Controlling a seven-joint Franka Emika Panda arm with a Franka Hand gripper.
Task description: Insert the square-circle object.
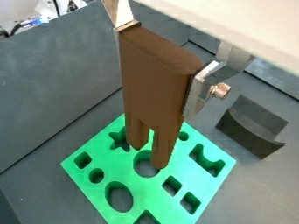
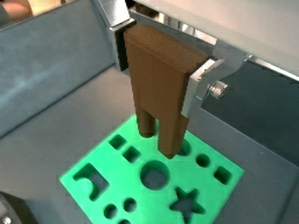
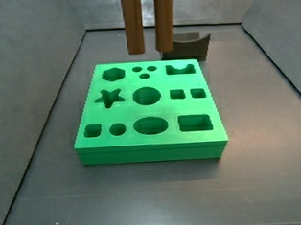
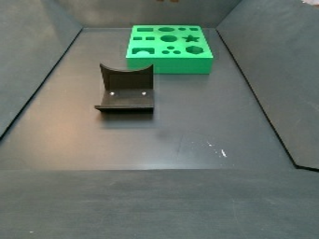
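The square-circle object (image 1: 155,83) is a tall brown block with two long legs. My gripper (image 1: 162,61) is shut on its solid top, with a silver finger (image 1: 208,83) on each side, as both wrist views show (image 2: 162,63). The block (image 2: 158,87) hangs upright, legs down, over the green board (image 1: 79,162), near its far part. In a side view the legs (image 3: 148,23) end just above the board's far edge (image 3: 153,153), and my gripper is out of frame. The other side view shows the board (image 4: 174,63) and a dark grey notched block.
A short dark grey block with a curved notch (image 4: 125,89) stands on the floor beside the board, and it also shows in a wrist view (image 1: 251,127) and in a side view (image 3: 191,45). The board has several cut-out holes. Grey walls enclose the floor.
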